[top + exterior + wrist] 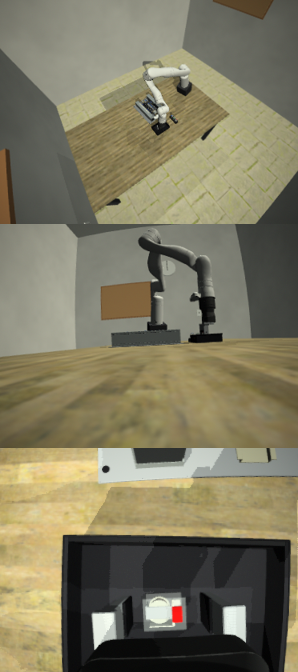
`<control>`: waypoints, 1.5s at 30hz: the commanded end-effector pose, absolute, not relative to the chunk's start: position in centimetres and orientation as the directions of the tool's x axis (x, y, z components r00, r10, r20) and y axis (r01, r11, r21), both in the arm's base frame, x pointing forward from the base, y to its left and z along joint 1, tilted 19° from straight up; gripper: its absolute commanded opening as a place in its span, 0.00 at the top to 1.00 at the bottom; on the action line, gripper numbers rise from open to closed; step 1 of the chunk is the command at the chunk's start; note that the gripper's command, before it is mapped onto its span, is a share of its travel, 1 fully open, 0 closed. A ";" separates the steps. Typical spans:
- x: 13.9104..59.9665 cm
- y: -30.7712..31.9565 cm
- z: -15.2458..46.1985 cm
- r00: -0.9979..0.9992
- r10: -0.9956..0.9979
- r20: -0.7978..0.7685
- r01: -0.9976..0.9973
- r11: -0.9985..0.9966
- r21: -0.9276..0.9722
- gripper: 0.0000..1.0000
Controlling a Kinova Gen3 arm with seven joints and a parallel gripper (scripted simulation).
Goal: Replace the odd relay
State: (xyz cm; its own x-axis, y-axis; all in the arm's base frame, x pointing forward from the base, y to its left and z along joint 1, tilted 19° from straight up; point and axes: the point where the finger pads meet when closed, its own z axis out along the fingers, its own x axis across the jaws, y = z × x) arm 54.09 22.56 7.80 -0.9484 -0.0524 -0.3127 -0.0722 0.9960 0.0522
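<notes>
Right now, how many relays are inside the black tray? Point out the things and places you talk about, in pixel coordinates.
1. The relay with the red button (159,614) is in the tray (155,129) (194,340) (177,539), between the open gripper's (166,613) fingers. The gripper body hides the tray's near part, so another could be hidden.

We see a wooden surface (120,160) (148,396) (40,568), brown with streaky grain, that carries everything from above the tiled floor. Directly on it lies a black tray (205,338) (67,598), open at the top. Near the tray, with bare wood between the two, we see a long grey panel unit (145,112) (146,338) (117,470). On the tray's other side we make out a small dark item (173,118), too small for us to name. Farther off, near one end of the surface, stands the arm's black base (184,89) (157,326).
</notes>
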 end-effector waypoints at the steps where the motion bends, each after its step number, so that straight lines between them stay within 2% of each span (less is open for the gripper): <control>1: 54.2 22.6 8.0 -0.948 -0.052 -0.315 -0.072 0.996 0.052 0.00; 45: 53.8 22.5 8.9 -0.948 -0.052 -0.315 -0.072 0.996 0.052 0.00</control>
State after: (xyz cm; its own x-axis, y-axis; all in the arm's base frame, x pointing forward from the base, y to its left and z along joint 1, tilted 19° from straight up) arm 53.73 22.54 8.66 -0.9485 -0.0524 -0.3123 -0.0723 0.9960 0.0523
